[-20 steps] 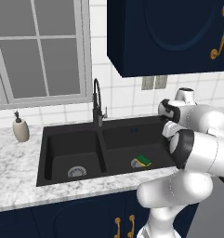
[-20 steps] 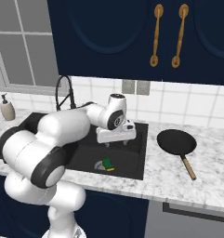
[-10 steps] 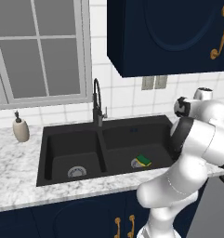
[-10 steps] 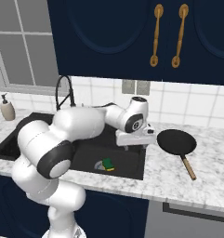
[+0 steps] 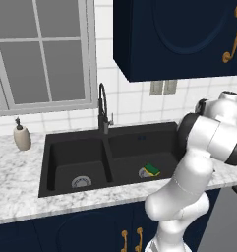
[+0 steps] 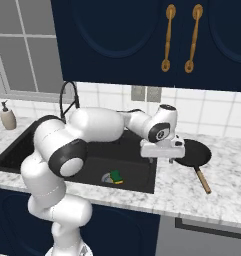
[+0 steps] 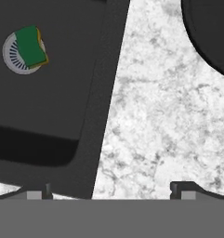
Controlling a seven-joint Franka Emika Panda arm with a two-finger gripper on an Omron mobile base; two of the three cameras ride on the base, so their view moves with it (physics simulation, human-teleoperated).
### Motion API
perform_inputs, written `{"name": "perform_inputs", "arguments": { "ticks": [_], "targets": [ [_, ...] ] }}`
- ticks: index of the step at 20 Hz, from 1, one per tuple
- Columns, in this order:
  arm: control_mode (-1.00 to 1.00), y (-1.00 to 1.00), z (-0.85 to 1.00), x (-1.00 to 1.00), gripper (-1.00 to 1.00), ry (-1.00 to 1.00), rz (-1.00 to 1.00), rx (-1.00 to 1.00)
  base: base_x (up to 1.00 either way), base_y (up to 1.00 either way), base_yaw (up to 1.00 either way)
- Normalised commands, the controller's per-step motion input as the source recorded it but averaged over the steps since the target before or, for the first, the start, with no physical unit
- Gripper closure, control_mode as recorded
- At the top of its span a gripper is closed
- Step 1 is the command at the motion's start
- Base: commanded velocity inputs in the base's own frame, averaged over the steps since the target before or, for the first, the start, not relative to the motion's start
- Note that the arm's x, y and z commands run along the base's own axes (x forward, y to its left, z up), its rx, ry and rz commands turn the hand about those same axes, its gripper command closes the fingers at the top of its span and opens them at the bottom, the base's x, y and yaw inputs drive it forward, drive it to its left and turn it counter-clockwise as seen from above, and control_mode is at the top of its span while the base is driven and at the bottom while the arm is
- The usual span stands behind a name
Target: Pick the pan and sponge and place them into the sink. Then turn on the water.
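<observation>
The green-topped sponge lies on the round silver drain of the right basin of the black sink; the base views show the sponge there too. The black pan rests on the marble counter right of the sink, its wooden handle pointing toward the front edge. My gripper hangs open over the counter strip between the sink's right rim and the pan. In the hand view the gripper holds nothing, and the pan's rim curves in at the top right. No water runs from the faucet.
A beige soap dispenser stands on the counter left of the sink. Dark blue wall cabinets hang above the work area. The marble counter lies bare between the sink rim and the pan. My own arm blocks the right part of the left base view.
My arm has swung right, from above the right basin to the counter beside the pan. The sponge has stayed on the drain and the pan has not moved.
</observation>
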Motion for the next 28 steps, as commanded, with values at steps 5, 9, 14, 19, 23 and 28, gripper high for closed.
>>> {"name": "perform_inputs", "arguments": {
  "ticks": [5,9,14,19,23,28],
  "targets": [
    [-1.0,-0.47,0.0,0.08,-1.0,0.0,-0.01,0.0,0.0,0.0,0.0],
    [-1.0,-0.48,0.0,0.01,-1.0,0.0,0.0,0.0,0.0,0.0,0.0],
    [-1.0,-0.41,-0.04,0.0,-1.0,0.0,0.0,0.0,0.0,0.0,0.0],
    [-1.0,-0.41,-0.09,0.0,-1.0,0.0,0.0,0.0,0.0,0.0,0.0],
    [-1.0,-0.34,-0.13,0.01,-1.0,0.0,0.0,0.0,0.0,0.0,0.0],
    [-1.0,-0.19,-0.18,0.04,-1.0,0.0,0.0,0.0,0.0,0.0,0.0]
  ]
}}
